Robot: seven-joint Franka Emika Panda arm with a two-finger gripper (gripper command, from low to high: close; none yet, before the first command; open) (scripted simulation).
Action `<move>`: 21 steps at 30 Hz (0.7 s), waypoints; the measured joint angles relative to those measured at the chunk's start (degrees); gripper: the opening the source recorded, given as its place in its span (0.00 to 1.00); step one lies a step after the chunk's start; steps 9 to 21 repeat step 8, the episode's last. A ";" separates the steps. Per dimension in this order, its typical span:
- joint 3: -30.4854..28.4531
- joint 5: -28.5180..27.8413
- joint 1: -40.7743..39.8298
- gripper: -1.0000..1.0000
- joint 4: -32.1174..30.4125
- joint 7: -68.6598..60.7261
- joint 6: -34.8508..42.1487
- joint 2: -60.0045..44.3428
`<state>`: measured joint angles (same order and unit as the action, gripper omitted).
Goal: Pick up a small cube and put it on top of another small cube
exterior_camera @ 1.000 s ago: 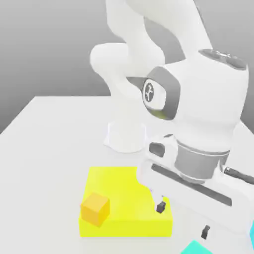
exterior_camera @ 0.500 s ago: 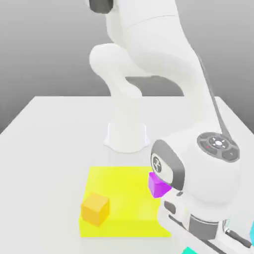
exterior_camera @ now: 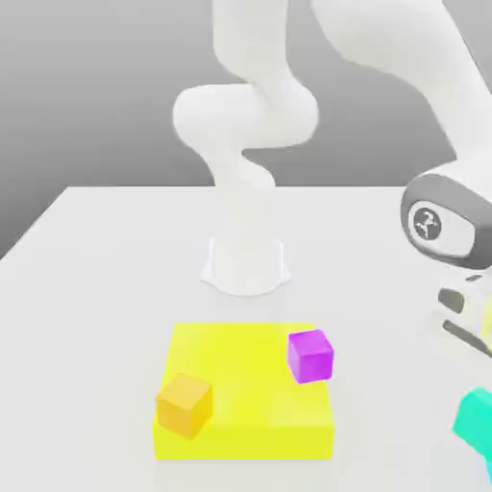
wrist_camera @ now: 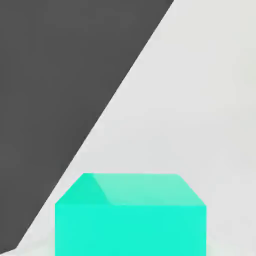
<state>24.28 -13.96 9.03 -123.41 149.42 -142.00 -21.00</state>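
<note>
While the arm (exterior_camera: 423, 115) reaches toward the exterior view's right edge, the small cyan cube (exterior_camera: 475, 419) is seen there on the white table (exterior_camera: 86, 288), well apart from the yellow slab (exterior_camera: 240, 408). The gripper's jaws are brought together; whether the cube is clamped cannot be told. On the slab are set an orange cube (exterior_camera: 184, 404) and a purple cube (exterior_camera: 310, 356).

A plain white desk (exterior_camera: 106, 250) fills the lower part of the exterior view under even, soft light. Behind the desk's far edge stands a bare grey backdrop, paler toward the top and darker just above the desk.
</note>
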 joint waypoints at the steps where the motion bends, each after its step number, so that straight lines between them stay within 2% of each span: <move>1: -0.16 -0.37 1.09 0.00 0.27 2.03 -0.37 -0.68; 4: -2.72 -3.55 3.93 0.00 0.90 5.72 -4.63 -5.81; 5: -3.36 -4.32 4.50 1.00 1.01 6.35 -5.69 -7.05; 21: -3.36 -4.32 4.50 1.00 1.01 6.35 -5.69 -7.05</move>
